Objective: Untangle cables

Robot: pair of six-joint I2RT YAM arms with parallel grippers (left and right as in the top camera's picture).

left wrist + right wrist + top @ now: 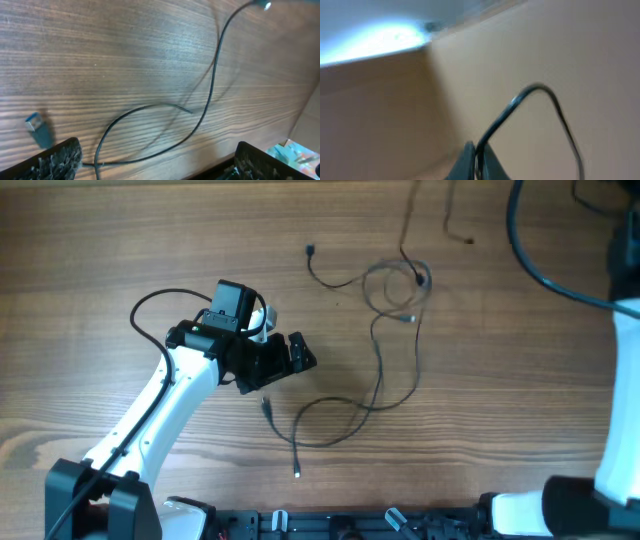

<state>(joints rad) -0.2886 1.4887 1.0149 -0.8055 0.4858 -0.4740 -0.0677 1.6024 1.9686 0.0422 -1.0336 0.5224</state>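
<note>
Strands of the thin dark grey-black flexible cables (380, 370) lie loose on the brown wood-grain counter (100, 240). A small coil sits beyond my left hand (290, 363), long curves sweep back to just beside it, and one small silver-blue plug end (34, 121) rests close by its left finger. That left hand sits low over the counter with its fingers spread wide, gripping nothing, while a strand crosses the wood between them. My right hand (475, 162) is outside the overhead view, but its blurred wrist camera shows the dark fingertips pinched together on one thin strand that arches up and away from them.
</note>
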